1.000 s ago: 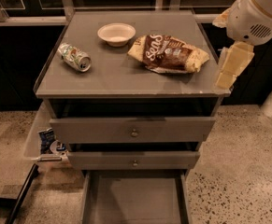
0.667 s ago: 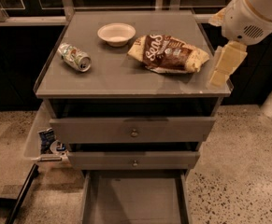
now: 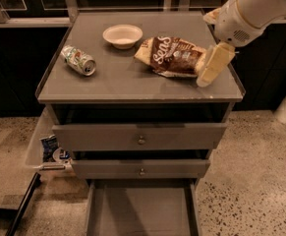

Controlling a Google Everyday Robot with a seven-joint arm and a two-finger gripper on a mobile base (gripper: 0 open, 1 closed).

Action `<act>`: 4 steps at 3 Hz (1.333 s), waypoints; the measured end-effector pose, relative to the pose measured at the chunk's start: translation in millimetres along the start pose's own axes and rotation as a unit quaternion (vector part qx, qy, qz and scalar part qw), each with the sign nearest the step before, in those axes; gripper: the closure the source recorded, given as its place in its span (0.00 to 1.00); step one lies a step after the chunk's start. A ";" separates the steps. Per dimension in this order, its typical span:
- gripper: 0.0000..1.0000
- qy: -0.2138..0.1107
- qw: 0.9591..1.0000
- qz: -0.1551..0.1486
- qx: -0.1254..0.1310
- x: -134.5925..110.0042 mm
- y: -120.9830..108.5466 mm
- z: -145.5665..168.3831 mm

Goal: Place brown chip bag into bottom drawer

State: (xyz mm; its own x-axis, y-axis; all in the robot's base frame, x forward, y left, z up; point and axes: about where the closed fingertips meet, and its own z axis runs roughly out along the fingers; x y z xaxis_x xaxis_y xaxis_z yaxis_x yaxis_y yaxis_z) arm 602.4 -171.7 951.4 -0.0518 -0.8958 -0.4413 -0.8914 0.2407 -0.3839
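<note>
Easing gripper leftward in over the table's right edge, with jaws apart, now reaching the brown chip bag. Finding it unmoved, right of centre, lying lengthwise left-to-right, right end angling slightly frontward.

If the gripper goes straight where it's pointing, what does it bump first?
Probably the cabinet top, just beside the chip bag. The gripper hangs over the cabinet's right side, pointing down and leftward. Depth is unclear, so it might brush the bag's end first.
</note>
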 end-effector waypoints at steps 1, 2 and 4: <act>0.00 -0.041 0.999 0.007 0.010 -4.0 -18.1 26.3; 0.00 -0.073 0.997 0.020 0.012 -3.7 -38.5 50.0; 0.00 -0.126 0.991 0.055 0.005 -2.0 -74.0 79.5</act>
State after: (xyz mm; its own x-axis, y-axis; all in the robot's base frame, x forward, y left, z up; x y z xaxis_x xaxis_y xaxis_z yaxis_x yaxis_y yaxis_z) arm 704.3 -158.0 916.2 -0.0327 -0.7433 -0.6681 -0.8817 0.3362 -0.3309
